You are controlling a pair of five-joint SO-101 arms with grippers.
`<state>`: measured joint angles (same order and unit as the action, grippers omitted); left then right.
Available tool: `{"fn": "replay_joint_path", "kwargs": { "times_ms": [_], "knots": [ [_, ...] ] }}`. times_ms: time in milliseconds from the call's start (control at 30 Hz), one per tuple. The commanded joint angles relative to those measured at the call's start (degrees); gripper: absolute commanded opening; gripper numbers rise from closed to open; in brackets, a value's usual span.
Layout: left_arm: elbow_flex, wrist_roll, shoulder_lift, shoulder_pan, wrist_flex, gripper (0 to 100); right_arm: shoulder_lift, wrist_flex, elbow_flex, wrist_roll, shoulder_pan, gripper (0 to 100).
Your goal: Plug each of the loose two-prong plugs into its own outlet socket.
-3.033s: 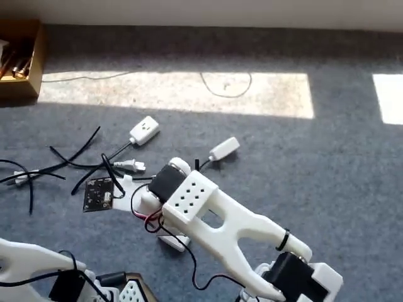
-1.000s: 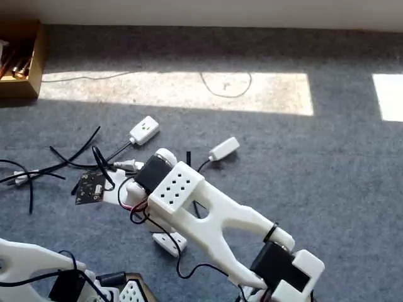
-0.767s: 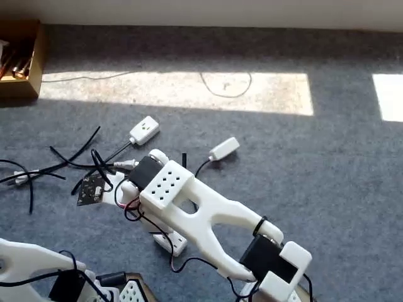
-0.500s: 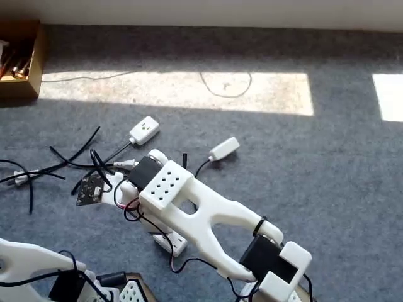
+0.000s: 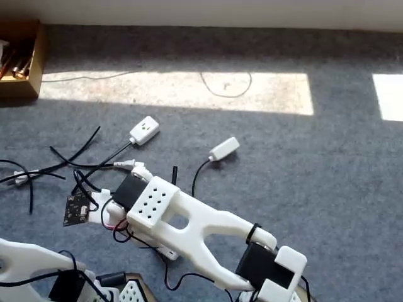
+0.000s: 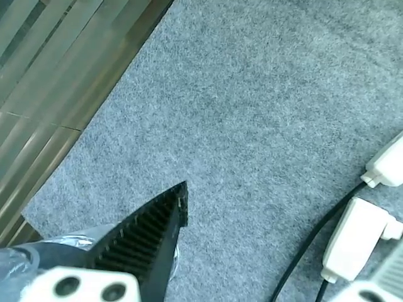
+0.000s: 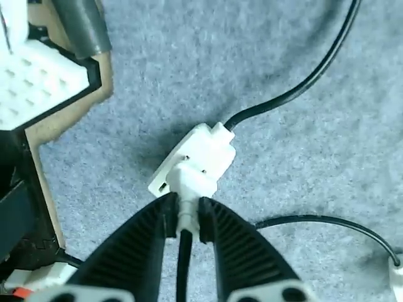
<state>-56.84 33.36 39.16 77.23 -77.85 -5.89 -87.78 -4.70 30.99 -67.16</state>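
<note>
My right gripper [image 7: 184, 204] is shut on a white two-prong plug [image 7: 187, 189]. The plug's front is pressed against a white outlet socket [image 7: 200, 156] lying on the grey carpet, and the prongs are hidden. A black cord [image 7: 296, 88] runs away from that socket. From above, the right arm [image 5: 182, 223] covers this spot. Another loose plug [image 5: 130, 165] lies just beyond the arm. Two more sockets, one [image 5: 144, 129] farther back and one [image 5: 224, 149] to its right, lie on the carpet. One black finger [image 6: 154, 229] of my left gripper hovers over bare carpet beside a white socket [image 6: 351, 239].
Black cables [image 5: 69, 160] tangle on the carpet at the left. A wooden box [image 5: 24, 60] stands at the far left corner. The left arm's base [image 5: 38, 270] sits at the front left. A sunlit patch [image 5: 182, 91] crosses the open carpet at the back and right.
The right arm has swung left and toward the front of the carpet, carrying its wrist camera with it. The loose plug and the two far sockets have stayed put.
</note>
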Motion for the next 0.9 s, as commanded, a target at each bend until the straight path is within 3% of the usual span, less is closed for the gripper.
{"fn": "replay_joint_path", "kwargs": {
  "times_ms": [0,133,433,867],
  "knots": [
    [-2.07,0.44,-0.75,0.13,0.0,48,-0.13,1.1,-0.57,-0.44,3.74,0.5],
    [-2.07,0.44,-0.75,0.13,-0.18,48,-0.13,5.14,-4.97,0.26,7.78,0.5],
    [-2.07,0.44,-0.75,-0.31,-0.26,48,0.13,14.2,-19.3,0.35,5.05,0.5],
    [-2.42,1.58,-0.92,-2.51,-5.54,48,0.31,9.98,-19.3,-1.49,5.14,2.7]
  ]
}}
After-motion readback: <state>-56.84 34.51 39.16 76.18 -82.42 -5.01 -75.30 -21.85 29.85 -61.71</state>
